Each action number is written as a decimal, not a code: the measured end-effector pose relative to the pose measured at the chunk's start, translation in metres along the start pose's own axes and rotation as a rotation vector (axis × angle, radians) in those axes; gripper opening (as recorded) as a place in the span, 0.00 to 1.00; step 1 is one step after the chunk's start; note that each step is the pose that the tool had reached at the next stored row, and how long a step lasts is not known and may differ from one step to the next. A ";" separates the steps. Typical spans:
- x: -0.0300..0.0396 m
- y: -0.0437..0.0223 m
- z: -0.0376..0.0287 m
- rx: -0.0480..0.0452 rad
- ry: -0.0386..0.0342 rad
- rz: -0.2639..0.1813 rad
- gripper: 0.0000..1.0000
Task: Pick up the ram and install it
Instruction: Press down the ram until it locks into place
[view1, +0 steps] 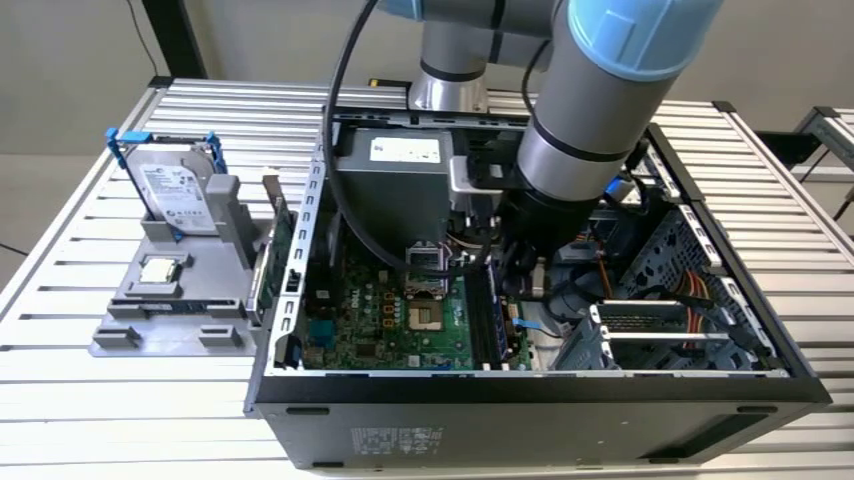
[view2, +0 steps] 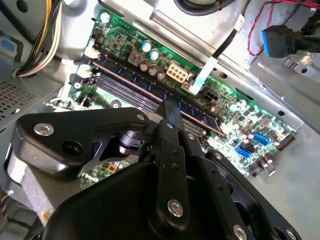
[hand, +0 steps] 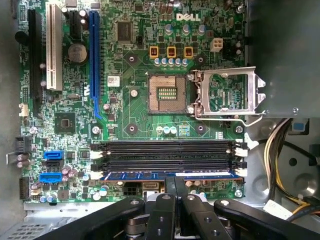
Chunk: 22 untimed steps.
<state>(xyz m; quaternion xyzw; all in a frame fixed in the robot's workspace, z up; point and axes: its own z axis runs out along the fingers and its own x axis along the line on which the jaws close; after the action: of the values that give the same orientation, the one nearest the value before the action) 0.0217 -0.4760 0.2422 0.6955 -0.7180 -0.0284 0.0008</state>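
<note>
Inside the open PC case (view1: 694, 385), you've got four memory slots (hand: 165, 150) and one ram (hand: 167, 175) in the outermost slot; gripper (hand: 175, 186) fingers pinched shut on its edge.

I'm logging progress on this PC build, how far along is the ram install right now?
Done: the ram lies along the outermost of the memory slots on the motherboard. In hand: the hand sits right over the stick's middle. Left: full seating is unconfirmed; I can't tell whether the end latches are closed.
</note>
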 end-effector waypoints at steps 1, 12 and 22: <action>0.0001 -0.0001 0.0018 -0.0001 0.0001 0.000 0.00; 0.0008 -0.0004 0.0111 -0.0003 -0.0002 0.002 0.00; 0.0014 -0.0008 0.0231 -0.0005 0.0009 0.002 0.00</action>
<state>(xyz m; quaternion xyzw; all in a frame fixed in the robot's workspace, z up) 0.0215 -0.4765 0.2191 0.6947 -0.7187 -0.0282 0.0013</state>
